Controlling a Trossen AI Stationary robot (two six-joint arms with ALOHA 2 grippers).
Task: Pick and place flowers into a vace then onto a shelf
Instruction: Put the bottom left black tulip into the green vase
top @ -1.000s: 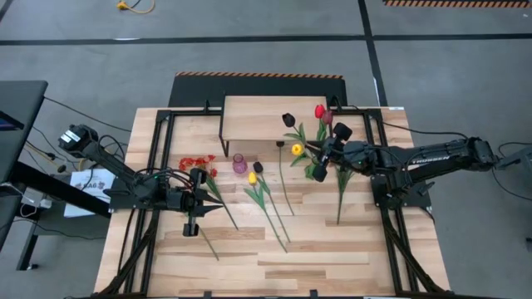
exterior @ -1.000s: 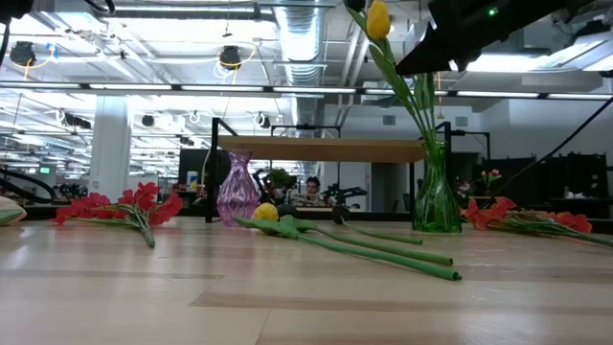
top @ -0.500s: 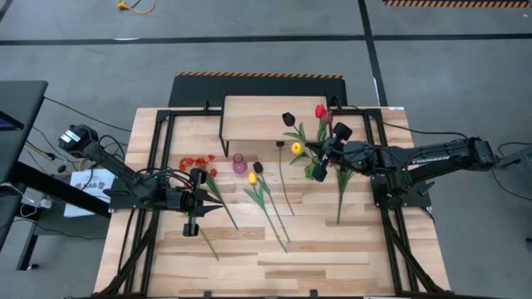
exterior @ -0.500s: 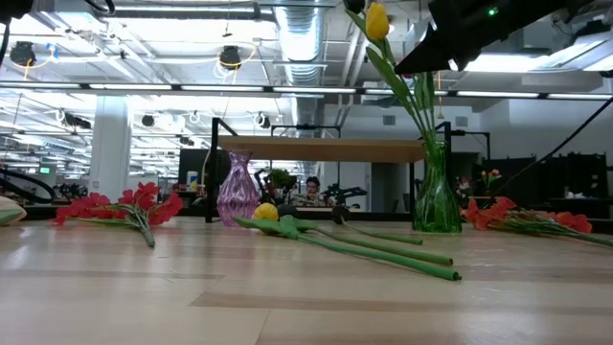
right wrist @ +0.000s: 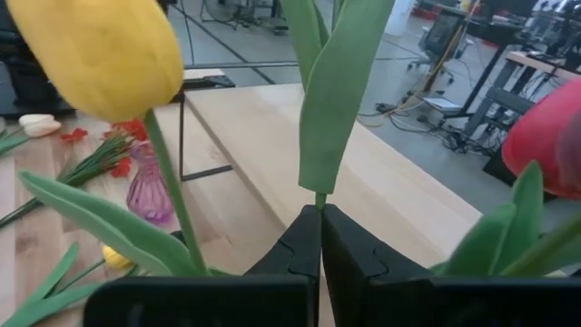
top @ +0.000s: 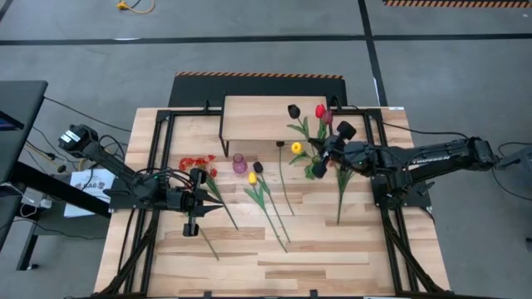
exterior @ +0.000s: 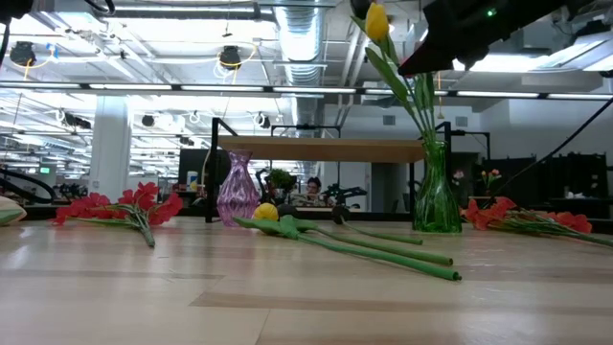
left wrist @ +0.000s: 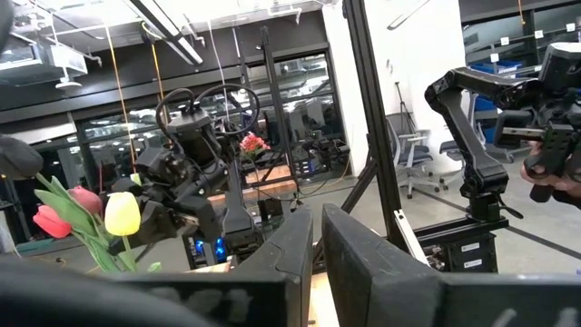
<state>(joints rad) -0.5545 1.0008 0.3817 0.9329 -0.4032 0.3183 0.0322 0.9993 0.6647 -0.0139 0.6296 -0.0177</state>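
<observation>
A green glass vase (exterior: 436,196) stands on the table in front of the shelf (top: 266,120) and holds several flowers: a yellow tulip (right wrist: 100,50), a red one (top: 320,110), a dark one (top: 293,110). My right gripper (top: 312,152) is high among their stems, shut on one stem. An empty purple vase (exterior: 238,187) stands further left. A yellow tulip (exterior: 266,212), a dark tulip (top: 258,167) and an orange-red spray (top: 195,163) lie flat on the table. My left gripper (top: 214,204) hovers shut over the table's left part, touching nothing. My right gripper pinches a thin green stem (right wrist: 317,202) between its two fingers, just below a long upright leaf (right wrist: 340,82). The fingers come nearly level from the table's right side, across the stem. The stem stands upright above the green vase; its lower part is hidden.
Another orange-red spray (exterior: 522,216) lies on the table to the right of the green vase. Long green stems (top: 278,220) cross the table's middle. The strip nearest the table's near edge is bare wood. The shelf's black legs (exterior: 213,168) stand just behind the vases.
My right gripper has turned a little at the wrist while staying in place. The dark tulip's head in the green vase has swung toward the table's far edge, over the shelf. The other flowers and the vase stand as before.
</observation>
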